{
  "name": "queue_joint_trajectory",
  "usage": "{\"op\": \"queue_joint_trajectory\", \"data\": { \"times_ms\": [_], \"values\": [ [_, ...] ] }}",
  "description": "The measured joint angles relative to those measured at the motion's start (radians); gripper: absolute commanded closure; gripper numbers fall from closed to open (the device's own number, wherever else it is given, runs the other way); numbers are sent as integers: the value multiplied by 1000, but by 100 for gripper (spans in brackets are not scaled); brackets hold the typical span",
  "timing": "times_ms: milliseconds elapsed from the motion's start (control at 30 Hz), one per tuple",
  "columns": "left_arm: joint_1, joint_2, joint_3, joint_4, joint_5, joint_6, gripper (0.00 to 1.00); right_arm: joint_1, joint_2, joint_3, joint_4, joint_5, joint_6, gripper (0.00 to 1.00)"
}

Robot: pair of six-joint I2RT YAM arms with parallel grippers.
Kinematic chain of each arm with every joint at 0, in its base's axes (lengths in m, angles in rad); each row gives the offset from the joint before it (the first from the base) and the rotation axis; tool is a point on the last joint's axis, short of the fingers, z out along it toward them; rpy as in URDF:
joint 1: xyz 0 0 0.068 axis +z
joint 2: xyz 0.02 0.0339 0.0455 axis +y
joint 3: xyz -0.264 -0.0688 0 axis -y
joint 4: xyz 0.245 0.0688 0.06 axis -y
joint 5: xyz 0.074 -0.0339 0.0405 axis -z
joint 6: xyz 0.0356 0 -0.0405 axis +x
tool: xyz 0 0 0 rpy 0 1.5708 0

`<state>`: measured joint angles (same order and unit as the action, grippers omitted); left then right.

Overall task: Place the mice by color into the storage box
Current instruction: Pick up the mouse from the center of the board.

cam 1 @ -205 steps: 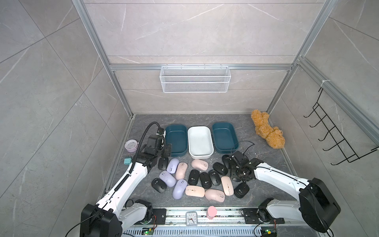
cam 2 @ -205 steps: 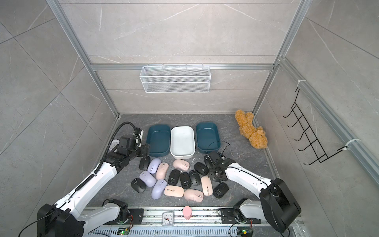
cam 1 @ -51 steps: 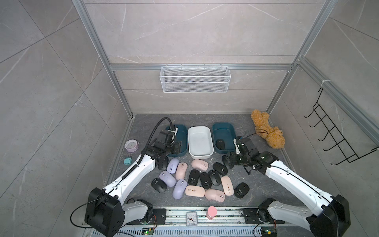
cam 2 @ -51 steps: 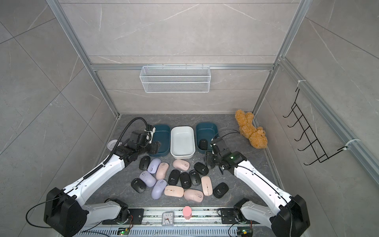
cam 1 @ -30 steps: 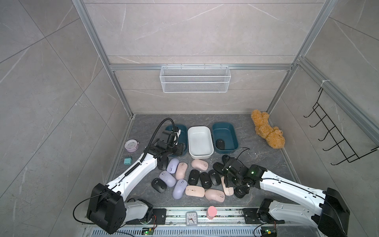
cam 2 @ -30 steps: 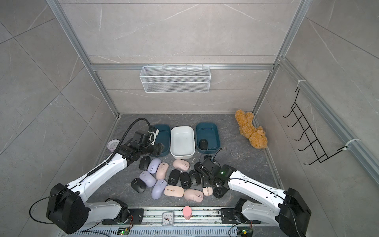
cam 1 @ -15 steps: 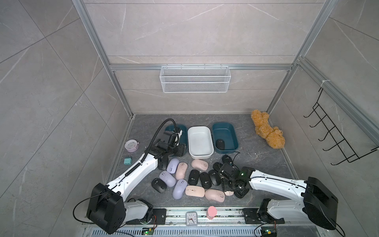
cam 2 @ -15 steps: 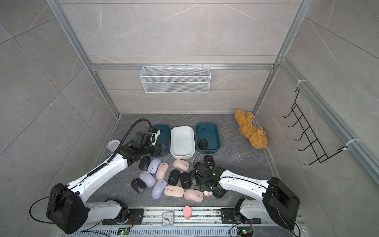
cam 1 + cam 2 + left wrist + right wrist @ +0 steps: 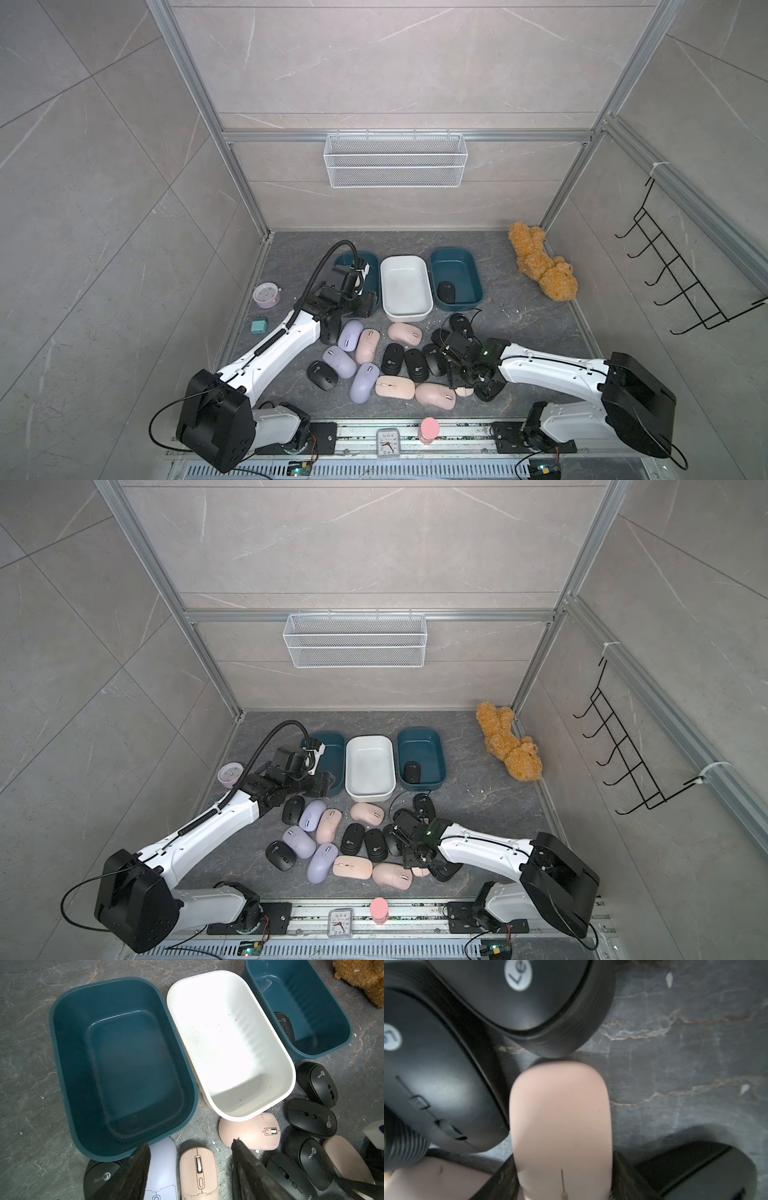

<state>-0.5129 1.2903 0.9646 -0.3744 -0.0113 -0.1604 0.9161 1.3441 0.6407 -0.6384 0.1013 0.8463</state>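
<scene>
Several black, pink and lavender mice lie bunched on the dark floor before three storage boxes: a teal box, a white box and a second teal box that holds one black mouse. My right gripper is low at the pile's right end, closing on a pink mouse that still rests on the floor; the fingers straddle it. My left gripper hovers open over the near rim of the left teal box, above a pink mouse and a lavender mouse.
A brown teddy bear lies at the back right. A round lavender alarm clock and a small teal block sit by the left wall. A wire basket and black hooks hang on the walls.
My right arm came back from the right teal box, dropped to the right end of the pile and is closing on the pink mouse. The left arm has moved a little to the right.
</scene>
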Motion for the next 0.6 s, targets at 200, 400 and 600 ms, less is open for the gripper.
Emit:
{"op": "queue_joint_trajectory", "data": {
  "times_ms": [200,400,600],
  "values": [
    [0,0,0,0,-10,1,35,2,10,-4,9,6,5,36],
    [0,1,0,0,-13,4,35,3,8,-3,5,19,19,43],
    [0,1,0,0,-13,4,35,3,-30,8,-56,42,23,43]
  ]
}}
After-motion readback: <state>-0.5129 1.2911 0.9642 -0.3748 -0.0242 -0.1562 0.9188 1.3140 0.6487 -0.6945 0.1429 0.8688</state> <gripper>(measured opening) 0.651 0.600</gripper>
